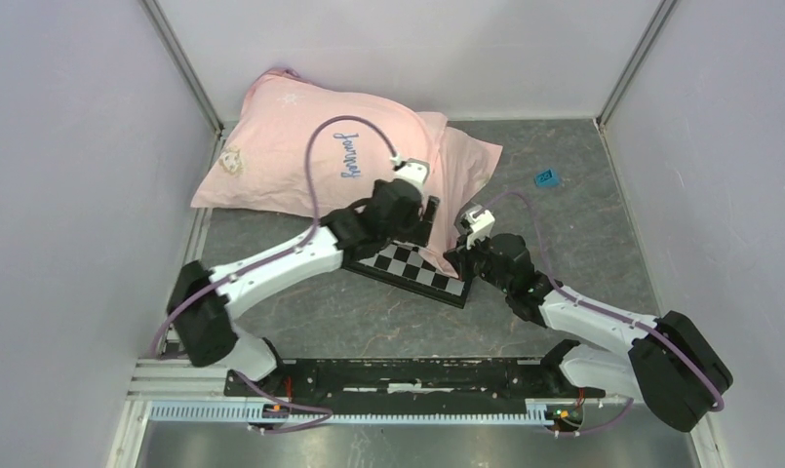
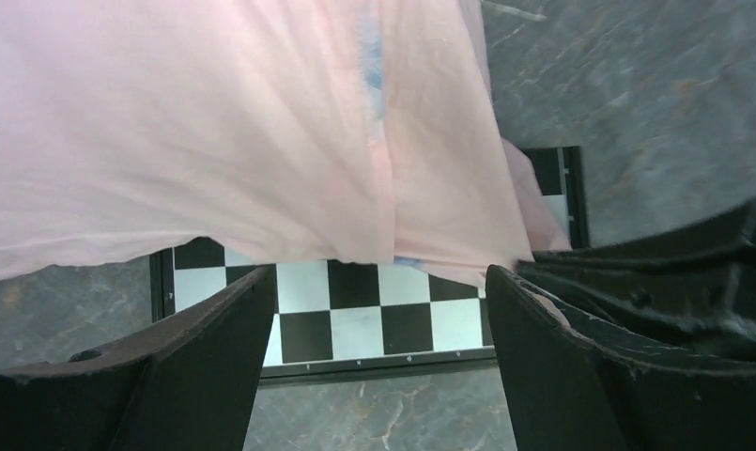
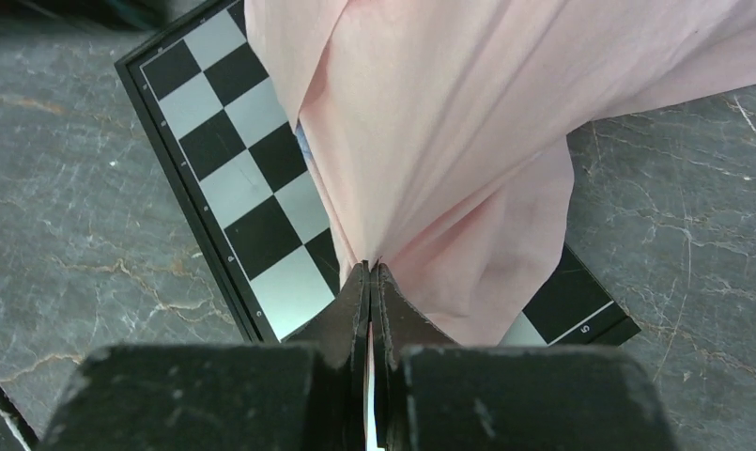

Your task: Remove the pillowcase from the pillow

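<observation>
Well, pillowcase (image 1: 300, 146) lies at far left corner of table (image 1: 564, 195), long axis left-right, loose end reaching onto checkered board (image 1: 417, 268). Right gripper (image 3: 372, 272) clenched on fold of its fabric; left gripper (image 2: 378, 279) spread, grasping nothing.

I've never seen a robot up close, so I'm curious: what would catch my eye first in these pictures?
A plump, pale pink fabric pillowcase lettered "Journey" fills the table's far left corner. The right pincer is shut on a bunched fold of its near edge, over a flat black-and-white checkered board. The left pincer stands open close by, over the same board.
</observation>
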